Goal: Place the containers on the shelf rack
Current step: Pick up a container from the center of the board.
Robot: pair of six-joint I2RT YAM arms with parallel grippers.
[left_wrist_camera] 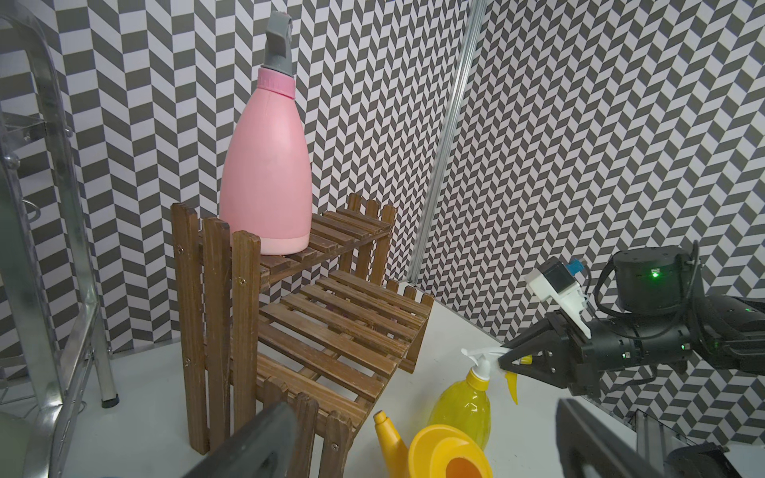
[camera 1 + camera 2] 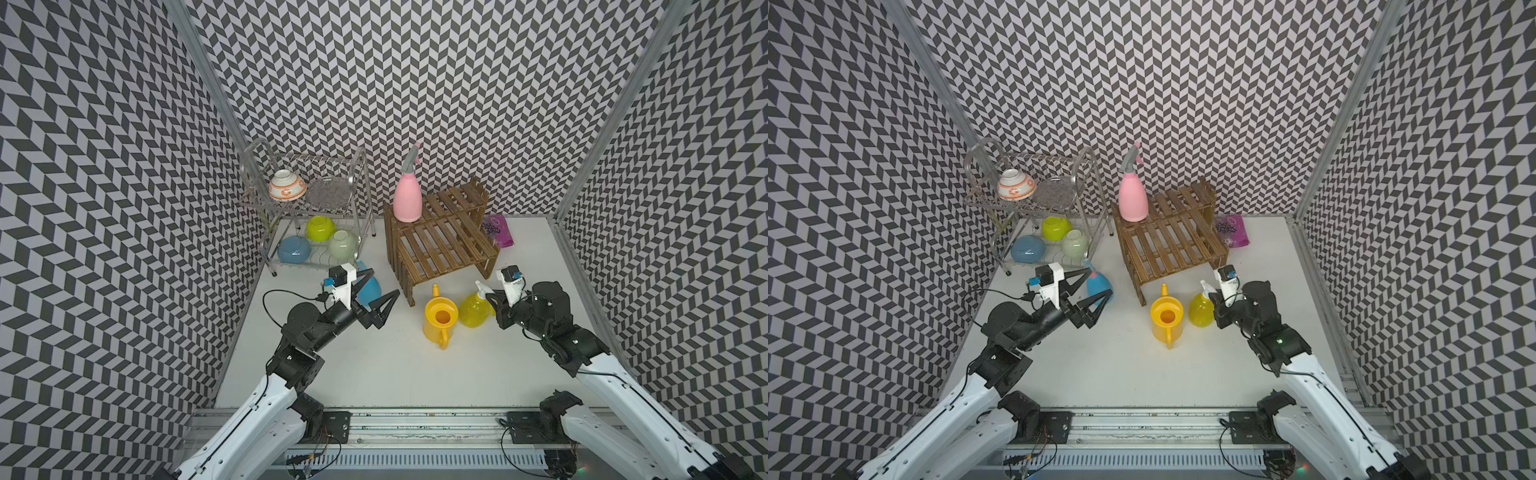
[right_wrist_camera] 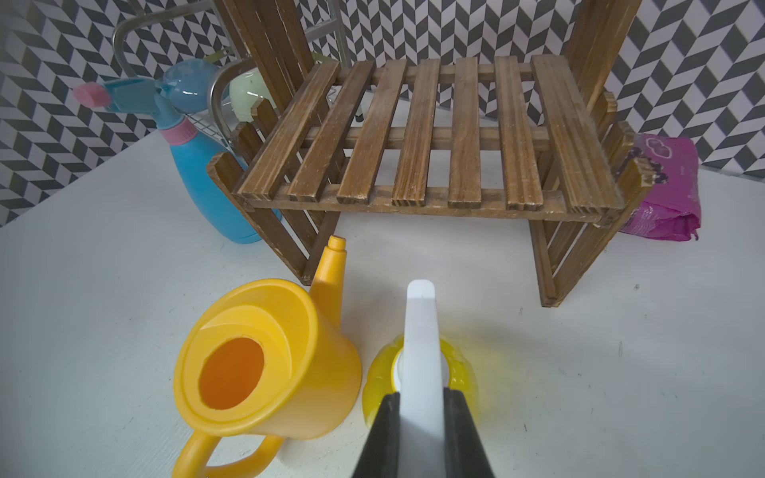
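Jaws of the right gripper (image 3: 421,395) are clamped on the white head of the yellow sprayer (image 2: 473,309), which stands upright on the desk (image 2: 374,374), right of the middle and nearer the front edge than the shelf rack. Just beside the sprayer, on its left, sits the yellow watering can (image 2: 440,318), handle toward the front edge and spout toward the rack; I cannot tell whether the 2 touch.

Jaws of the left gripper (image 2: 1101,281) are spread wide and hold nothing. In both top views they overlap the blue bottle (image 3: 198,174), but whether they touch it cannot be told. That bottle stands on the desk toward the left edge, just beside the left end of the shelf rack (image 2: 440,245).

Both of the rack's 2 steps sit toward the back edge. On the left end of the upper step the pink bottle (image 2: 407,199) stands upright. A pink bag (image 2: 496,230) lies by the rack's right end.

At the back left corner a wire dish rack (image 2: 361,183) carries 3 bowls (image 2: 294,249) below and 1 white-and-orange bowl (image 2: 287,186) above.
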